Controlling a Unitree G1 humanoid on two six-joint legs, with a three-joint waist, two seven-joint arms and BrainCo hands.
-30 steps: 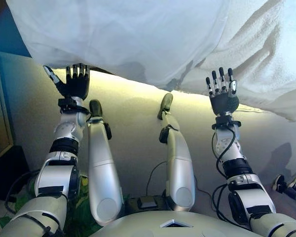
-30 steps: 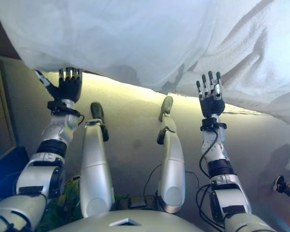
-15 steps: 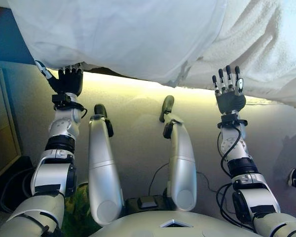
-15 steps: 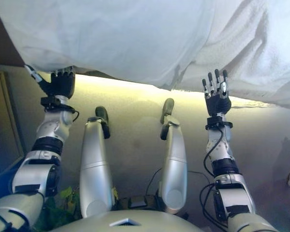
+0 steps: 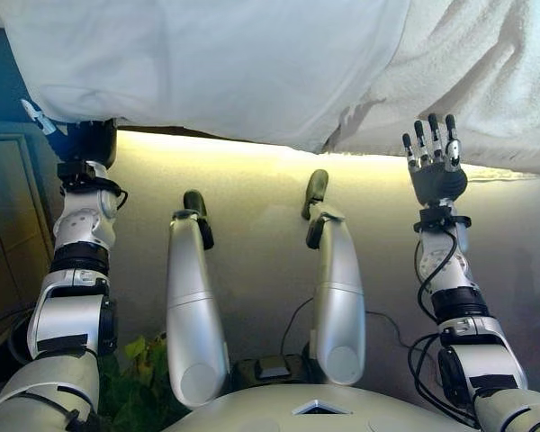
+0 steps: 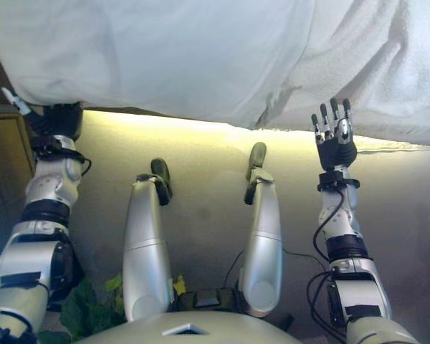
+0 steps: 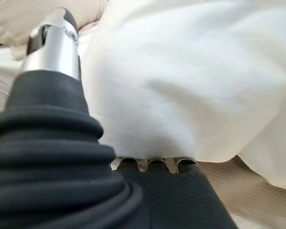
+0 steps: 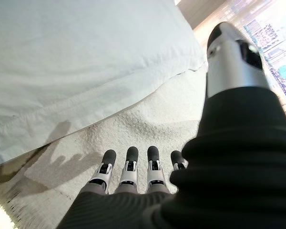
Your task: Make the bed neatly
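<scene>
While the white sheet [image 5: 216, 63] hangs over the bed's near edge across the top of the head views, a textured white blanket [image 5: 495, 81] lies beside it on the right. Left hand [image 5: 88, 142] has fingers tucked under the sheet's hem, grip unclear. Right hand [image 5: 435, 166] is raised with fingers spread over the blanket's near edge, holding nothing.

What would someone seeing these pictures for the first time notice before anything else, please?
Most likely the big white sheet hanging over the bed's near edge across the top of the head views, with a nubbly white blanket beside it on the robot's right. Next, the two raised arms: the right hand open with its fingers over the blanket's edge, and the left hand with its fingers hidden under the sheet's hem.
</scene>
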